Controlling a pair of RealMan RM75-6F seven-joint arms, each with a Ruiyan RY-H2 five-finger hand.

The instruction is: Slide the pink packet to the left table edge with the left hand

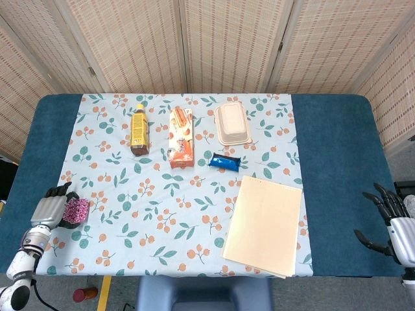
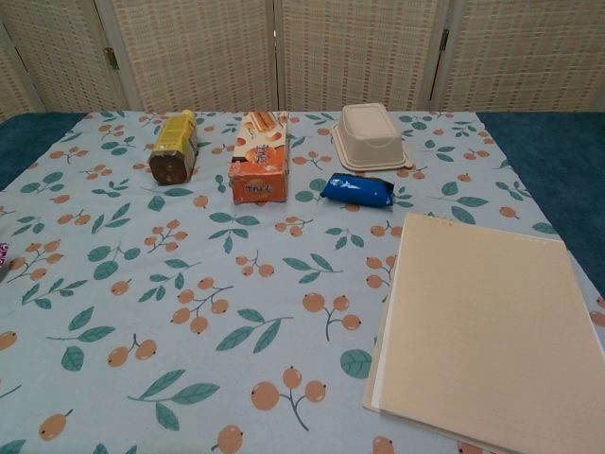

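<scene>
The pink packet [image 1: 79, 208] lies on the floral cloth near the table's left side, at the border with the bare blue surface. My left hand [image 1: 48, 209] sits just left of it with its fingers curled over the packet's left end, dark fingertips [image 1: 65, 189] showing above and below it. In the chest view only a sliver of the pink packet [image 2: 2, 253] shows at the left frame edge. Over the table's right front edge, far from the packet, my right hand [image 1: 391, 219] hangs with its fingers spread and nothing in it.
Along the back stand a yellow bottle [image 1: 138, 129], an orange snack box [image 1: 181, 137] and a beige lidded container [image 1: 233, 123]. A blue packet [image 1: 225, 161] lies mid-table, and a cream folder [image 1: 264, 223] lies front right. A blue strip [image 1: 35, 162] runs to the left edge.
</scene>
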